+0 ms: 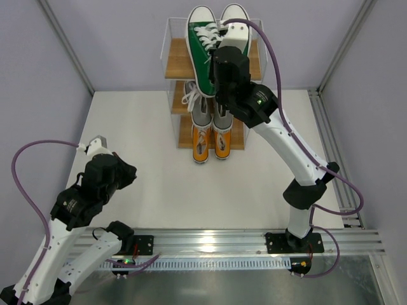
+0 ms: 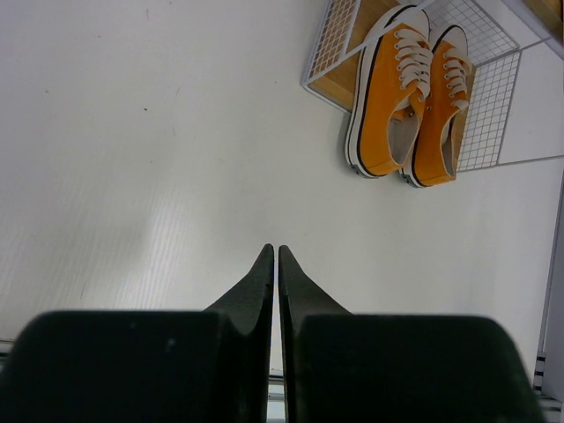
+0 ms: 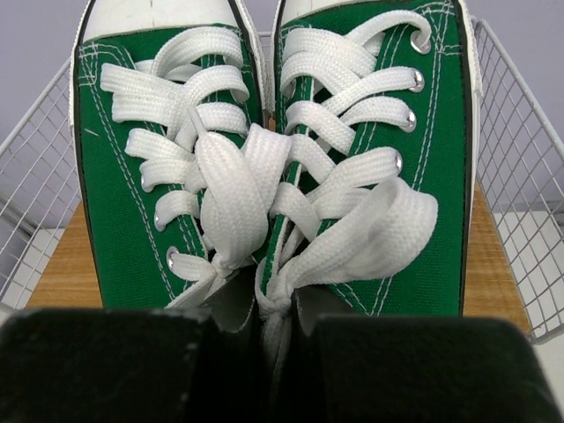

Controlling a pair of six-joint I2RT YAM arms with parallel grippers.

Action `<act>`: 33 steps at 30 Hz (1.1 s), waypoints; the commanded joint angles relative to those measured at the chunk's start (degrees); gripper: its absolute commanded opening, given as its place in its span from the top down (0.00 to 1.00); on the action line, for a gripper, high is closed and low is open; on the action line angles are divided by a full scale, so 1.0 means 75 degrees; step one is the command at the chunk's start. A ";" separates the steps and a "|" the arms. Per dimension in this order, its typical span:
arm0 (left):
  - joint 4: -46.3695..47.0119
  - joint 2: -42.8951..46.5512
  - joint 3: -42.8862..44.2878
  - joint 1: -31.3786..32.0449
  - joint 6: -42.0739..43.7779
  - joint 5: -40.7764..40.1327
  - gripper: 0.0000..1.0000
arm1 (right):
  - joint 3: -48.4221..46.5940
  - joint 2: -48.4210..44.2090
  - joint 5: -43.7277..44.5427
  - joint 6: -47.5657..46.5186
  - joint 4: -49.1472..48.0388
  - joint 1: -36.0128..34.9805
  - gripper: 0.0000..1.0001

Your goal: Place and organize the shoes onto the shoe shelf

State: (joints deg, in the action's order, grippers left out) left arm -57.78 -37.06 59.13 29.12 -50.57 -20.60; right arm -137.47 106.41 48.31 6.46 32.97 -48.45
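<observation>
The shoe shelf (image 1: 177, 61) stands at the table's far side. The orange pair (image 1: 210, 143) sits on its lowest board and the grey pair (image 1: 210, 114) on the middle one. The orange pair (image 2: 407, 95) and the shelf's wire side (image 2: 333, 37) also show in the left wrist view. My right gripper (image 3: 275, 304) is shut on the inner heel walls of the green pair (image 3: 123, 207), holding both shoes side by side over the top wooden board (image 3: 62, 275), toes pointing away. From above, the green pair (image 1: 202, 47) lies at the top tier under my right wrist (image 1: 226, 67). My left gripper (image 2: 274, 252) is shut and empty over bare table, at the left (image 1: 127, 171).
The shelf's white wire sides (image 3: 520, 220) stand close on both sides of the green pair. An aluminium rail (image 1: 254, 241) runs along the near edge and another (image 1: 327, 133) along the right side. Frame posts rise at the back corners.
</observation>
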 commanded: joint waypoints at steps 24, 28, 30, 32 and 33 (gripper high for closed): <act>-0.0159 0.0090 0.0389 -0.0016 0.0133 -0.0335 0.99 | -0.0116 -0.0020 -0.0957 0.1365 -0.1302 0.0764 0.77; -0.0148 0.0043 0.0471 -0.0016 0.0133 -0.0324 1.00 | -0.0128 -0.0055 -0.1075 0.1319 -0.1408 0.0811 0.48; -0.0159 0.0019 0.0506 -0.0016 0.0133 -0.0324 1.00 | -0.0116 -0.0102 -0.1145 0.1260 -0.1513 0.0811 0.32; -0.0160 0.0008 0.0564 -0.0016 0.0144 -0.0324 1.00 | -0.0104 -0.0172 -0.1296 0.1213 -0.1618 0.0811 0.25; -0.0183 0.0008 0.0588 -0.0016 0.0156 -0.0335 1.00 | -0.0104 -0.0265 -0.1344 0.1155 -0.1712 0.0799 0.18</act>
State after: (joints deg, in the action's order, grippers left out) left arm -59.07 -36.86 61.34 29.12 -50.30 -21.96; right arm -137.32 107.72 39.22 15.66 28.27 -43.07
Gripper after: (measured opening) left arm 0.003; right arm 0.774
